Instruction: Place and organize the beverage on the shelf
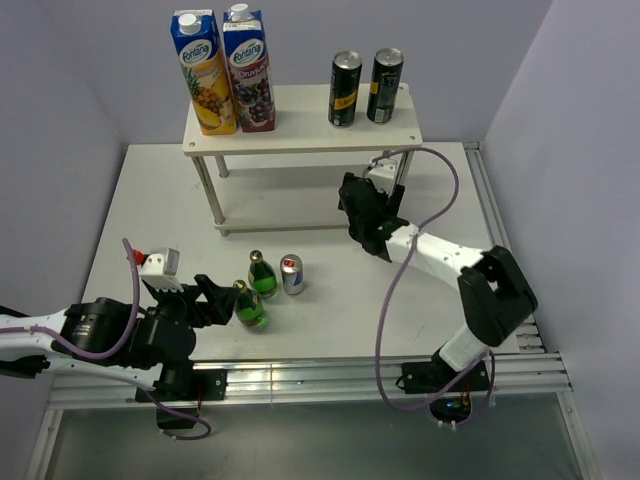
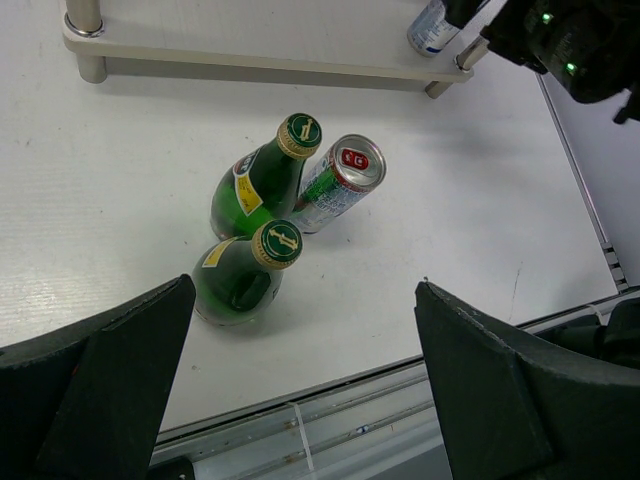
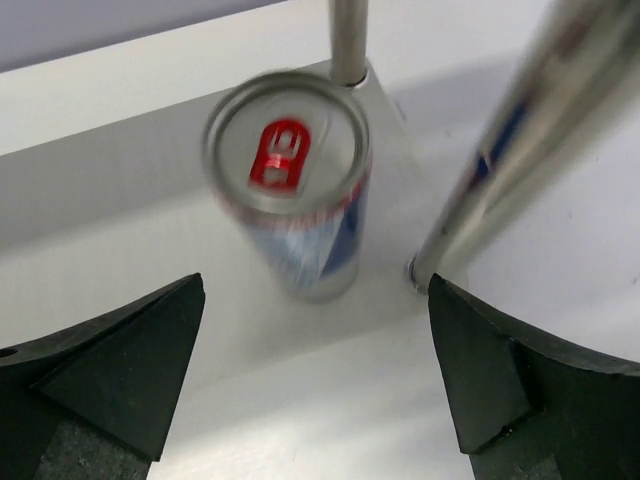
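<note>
Shelf (image 1: 300, 135) at the far side of the table (image 1: 150, 220).
- Top tier, left end: two cartons (image 1: 225, 70), both reading "Fontana". The left one shows a pineapple, the right one dark berries.
- Top tier, right end: two dark cans (image 1: 345, 90), (image 1: 385, 86), just beside each other and upright. Their yellow lettering is too small to read.

Lower tier: one silver can (image 3: 295, 190) upright, long axis vertical, red tab on top. Its side print is blue and red but blurred, no words readable. It stands at the board's corner, near a leg (image 3: 348, 40).

Table, in front of the shelf: far bottle (image 1: 262, 275), near bottle (image 1: 248, 305) and second silver can (image 1: 292, 275).
- All three are upright and clustered, necks and tops pointing up.
- Far bottle and can are touching or nearly so; I cannot tell which.
- Gold caps carry a mark and the bottles have yellow labels; neither is legible.
- This can also has a red tab.

Left gripper (image 1: 218, 300): high over the table just beside the near bottle, fingers (image 2: 100, 380) spread wide, nothing between them.

Right gripper (image 1: 352, 195): at the shelf's right front, facing the lower-tier can, fingers (image 3: 110, 360) wide apart and clear of the can.
</note>
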You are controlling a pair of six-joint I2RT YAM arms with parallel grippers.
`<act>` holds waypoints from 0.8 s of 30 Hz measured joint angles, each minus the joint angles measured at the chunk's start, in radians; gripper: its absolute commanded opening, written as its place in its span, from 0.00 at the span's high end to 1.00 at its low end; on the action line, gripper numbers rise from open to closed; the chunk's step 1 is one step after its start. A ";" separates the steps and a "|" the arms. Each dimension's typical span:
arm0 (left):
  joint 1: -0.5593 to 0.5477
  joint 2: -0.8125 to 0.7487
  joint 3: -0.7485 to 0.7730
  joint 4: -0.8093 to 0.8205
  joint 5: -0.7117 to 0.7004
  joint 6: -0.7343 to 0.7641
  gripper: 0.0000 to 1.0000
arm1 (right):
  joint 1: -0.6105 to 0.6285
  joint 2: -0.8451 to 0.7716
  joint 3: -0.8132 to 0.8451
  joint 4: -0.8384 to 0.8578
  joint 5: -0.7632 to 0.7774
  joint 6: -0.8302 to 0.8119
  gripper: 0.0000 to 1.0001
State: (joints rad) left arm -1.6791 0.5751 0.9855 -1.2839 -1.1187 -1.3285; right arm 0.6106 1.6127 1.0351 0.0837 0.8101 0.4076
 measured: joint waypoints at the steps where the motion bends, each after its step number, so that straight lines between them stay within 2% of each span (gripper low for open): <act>1: 0.000 0.000 0.000 0.000 0.000 0.000 0.01 | 0.015 -0.028 -0.016 -0.008 0.000 0.014 0.00; 4: 0.000 0.000 0.000 0.000 0.000 0.000 0.01 | 0.113 -0.138 -0.072 -0.033 0.031 0.056 0.00; 7: 0.000 0.001 0.000 0.000 0.000 0.000 0.01 | 0.285 -0.209 -0.112 -0.071 0.074 0.126 0.00; 10: 0.000 0.001 0.000 0.000 0.000 0.000 0.01 | 0.441 -0.236 -0.166 -0.109 0.085 0.214 0.00; 14: 0.000 0.001 0.000 0.000 0.000 0.000 0.01 | 0.586 -0.238 -0.267 -0.152 0.086 0.326 0.00; 18: 0.000 0.001 0.000 0.000 0.000 0.000 0.01 | 0.659 -0.195 -0.319 -0.151 0.079 0.397 0.00; 24: 0.000 0.005 0.000 0.000 0.000 0.000 0.01 | 0.670 -0.067 -0.312 -0.066 0.061 0.398 0.00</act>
State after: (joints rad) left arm -1.6791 0.5797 0.9855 -1.2842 -1.1191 -1.3289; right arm 1.2804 1.5459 0.7231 0.0177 0.8707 0.8059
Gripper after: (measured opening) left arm 0.994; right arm 0.998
